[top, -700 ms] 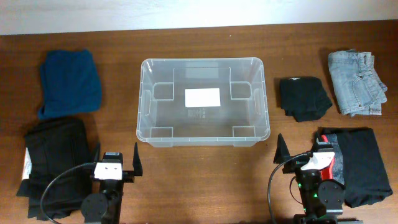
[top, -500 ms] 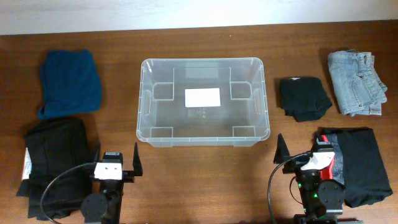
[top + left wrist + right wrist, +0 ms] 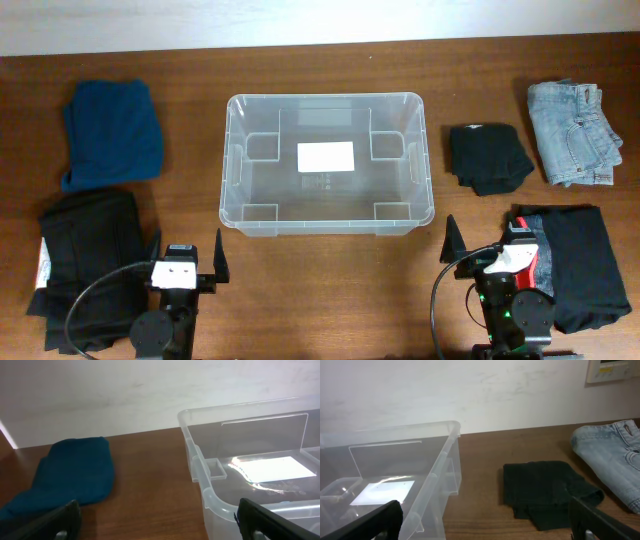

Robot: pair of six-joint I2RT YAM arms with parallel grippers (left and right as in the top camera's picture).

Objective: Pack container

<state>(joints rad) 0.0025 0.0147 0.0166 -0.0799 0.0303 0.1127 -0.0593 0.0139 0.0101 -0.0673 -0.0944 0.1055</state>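
No shift vs. earlier: left claw point(image 3: 187, 242), right claw point(image 3: 484, 236) wide, empty; wall panel point(image 3: 615, 370), poss. thermostat, in right-wrist view only.

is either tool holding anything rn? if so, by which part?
Nothing is held. The left tool and right tool both stand open and empty, short of the container.

No text can be read anywhere. The white label point(image 3: 325, 156) on the base of the container point(image 3: 236, 190) looks blank. Faint moulded marks point(image 3: 318, 181) just beside it on the base are too small to make out. Print on a wall panel point(image 3: 612, 370) far right of the container is blurred.
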